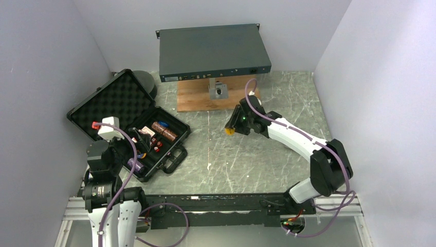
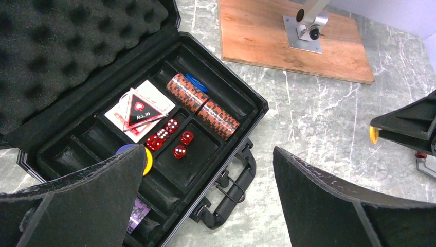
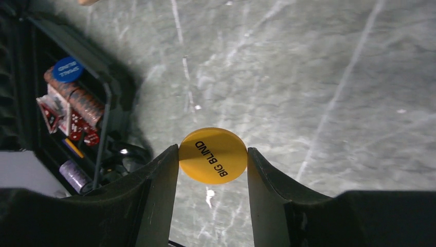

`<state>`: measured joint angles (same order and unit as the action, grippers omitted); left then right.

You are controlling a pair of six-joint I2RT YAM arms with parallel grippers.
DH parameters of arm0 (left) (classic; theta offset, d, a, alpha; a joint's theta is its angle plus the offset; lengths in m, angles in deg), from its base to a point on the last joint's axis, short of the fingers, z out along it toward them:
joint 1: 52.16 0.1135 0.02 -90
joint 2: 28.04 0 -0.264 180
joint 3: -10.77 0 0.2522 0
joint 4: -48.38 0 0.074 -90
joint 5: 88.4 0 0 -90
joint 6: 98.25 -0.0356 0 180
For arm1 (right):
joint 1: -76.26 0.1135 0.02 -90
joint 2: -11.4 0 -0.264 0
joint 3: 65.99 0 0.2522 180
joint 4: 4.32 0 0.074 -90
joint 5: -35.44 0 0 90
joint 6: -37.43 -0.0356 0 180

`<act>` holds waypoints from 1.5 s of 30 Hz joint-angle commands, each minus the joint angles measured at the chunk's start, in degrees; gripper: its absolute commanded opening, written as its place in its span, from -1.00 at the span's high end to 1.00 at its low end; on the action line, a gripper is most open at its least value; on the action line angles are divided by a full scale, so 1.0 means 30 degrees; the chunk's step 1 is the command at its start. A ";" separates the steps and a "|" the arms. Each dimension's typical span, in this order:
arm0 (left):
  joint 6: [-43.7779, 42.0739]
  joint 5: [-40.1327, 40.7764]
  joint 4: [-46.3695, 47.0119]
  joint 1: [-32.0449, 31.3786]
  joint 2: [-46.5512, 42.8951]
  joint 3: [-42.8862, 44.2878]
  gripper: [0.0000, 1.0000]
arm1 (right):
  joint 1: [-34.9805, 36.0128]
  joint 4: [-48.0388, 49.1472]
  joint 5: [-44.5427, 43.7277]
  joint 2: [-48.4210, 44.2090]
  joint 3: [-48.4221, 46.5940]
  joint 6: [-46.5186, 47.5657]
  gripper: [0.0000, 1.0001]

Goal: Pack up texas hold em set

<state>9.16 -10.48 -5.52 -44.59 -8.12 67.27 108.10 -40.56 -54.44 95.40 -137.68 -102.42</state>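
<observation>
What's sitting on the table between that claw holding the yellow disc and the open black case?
Nothing: in the top view only bare marbled tabletop separates the right claw, gripping the Big Blind disc, from the case.

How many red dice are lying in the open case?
5 red dice, in two case compartments: three in a tight diagonal row, two loose beside them. A finger of the left gripper may hide more.

Marbled table (image 1: pixel 231 164) carries the open black case (image 1: pixel 114 103); wooden board (image 1: pixel 195 101) beyond.
</observation>
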 commanded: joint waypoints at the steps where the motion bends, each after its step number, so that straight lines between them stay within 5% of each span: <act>1: -0.0163 0.0334 0.0460 -0.0133 -0.0312 0.0112 -0.99 | 0.0930 0.1601 0.0197 0.0916 -0.1520 -0.0671 0.31; 17: -0.0149 0.0414 0.0460 -0.0274 -0.0459 0.0111 -0.99 | 0.3276 0.4179 0.1476 0.5168 -0.5116 -0.3005 0.31; 45: -0.0149 0.0567 0.0406 -0.0496 -0.0459 0.0138 -0.99 | 0.4124 0.7406 0.4167 0.9703 -0.8286 -0.5920 0.33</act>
<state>9.16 -9.39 -5.54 -45.79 -8.82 67.27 119.90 -21.17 -43.34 123.18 -158.75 -118.68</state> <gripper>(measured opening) 0.996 0.496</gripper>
